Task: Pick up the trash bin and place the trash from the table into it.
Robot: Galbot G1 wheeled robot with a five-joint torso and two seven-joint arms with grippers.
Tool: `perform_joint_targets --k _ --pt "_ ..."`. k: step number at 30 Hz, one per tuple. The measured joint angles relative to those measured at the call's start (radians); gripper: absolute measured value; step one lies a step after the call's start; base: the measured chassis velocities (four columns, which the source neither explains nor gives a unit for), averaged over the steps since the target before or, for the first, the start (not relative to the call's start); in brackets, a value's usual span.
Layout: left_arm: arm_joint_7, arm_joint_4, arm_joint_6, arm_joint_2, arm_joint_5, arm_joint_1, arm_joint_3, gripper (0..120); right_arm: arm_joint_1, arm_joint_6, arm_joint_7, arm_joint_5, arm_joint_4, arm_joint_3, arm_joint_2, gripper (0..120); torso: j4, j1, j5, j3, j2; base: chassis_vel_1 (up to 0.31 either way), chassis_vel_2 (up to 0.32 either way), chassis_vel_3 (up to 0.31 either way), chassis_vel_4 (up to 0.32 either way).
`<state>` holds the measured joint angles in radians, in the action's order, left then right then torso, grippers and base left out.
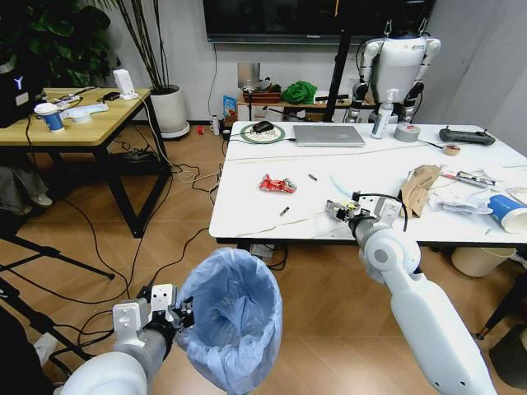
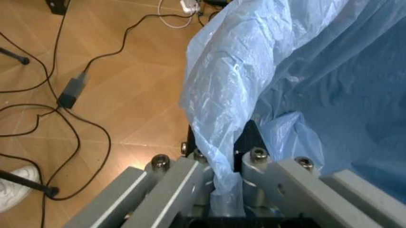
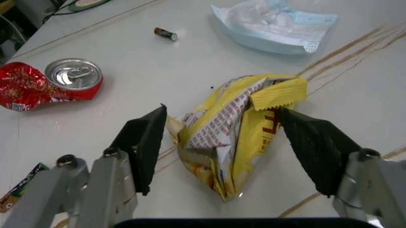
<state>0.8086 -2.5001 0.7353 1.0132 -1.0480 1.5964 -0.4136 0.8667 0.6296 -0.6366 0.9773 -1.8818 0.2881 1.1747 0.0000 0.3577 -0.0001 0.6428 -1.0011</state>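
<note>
Trash bin (image 1: 232, 317): crinkly translucent blue plastic; wrapper (image 3: 238, 137): glossy yellow foil; can (image 3: 51, 85): crushed metal; table (image 1: 247, 210): smooth

Wooden floor (image 1: 173, 239) with cables, wooden desk (image 1: 82, 123), potted plant (image 1: 169, 103), wall screen (image 1: 305, 18).

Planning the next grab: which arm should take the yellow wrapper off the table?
Right. Its pincer is open astride the yellow wrapper on the table; the left pincer is shut on the trash bin rim.

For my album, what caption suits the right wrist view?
Open right tool straddling a yellow wrapper on the table.
</note>
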Motion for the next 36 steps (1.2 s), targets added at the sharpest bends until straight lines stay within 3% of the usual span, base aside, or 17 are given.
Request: perform_joint_targets --k 17,29,36 --pt "-0.003 0.000 0.000 -0.007 -0.001 0.000 -0.017 0 0.003 -0.005 -0.010 -0.013 0.002 -0.003 0.013 1 0.0000 0.000 0.0001 0.000 0.000 0.000 0.000 0.000 0.000" --pt "-0.017 0.000 0.000 -0.009 -0.001 0.006 -0.046 0 0.001 -0.020 0.002 -0.021 -0.016 -0.001 0.022 0 0.0001 0.000 0.0002 0.000 0.000 0.000 0.000 0.000 0.000" --pt "-0.014 0.000 0.000 0.004 0.002 0.000 -0.055 0 0.046 -0.050 0.069 -0.038 -0.146 0.009 -0.042 0 -0.0001 0.000 0.0002 0.000 0.000 0.000 0.000 0.000 0.000"
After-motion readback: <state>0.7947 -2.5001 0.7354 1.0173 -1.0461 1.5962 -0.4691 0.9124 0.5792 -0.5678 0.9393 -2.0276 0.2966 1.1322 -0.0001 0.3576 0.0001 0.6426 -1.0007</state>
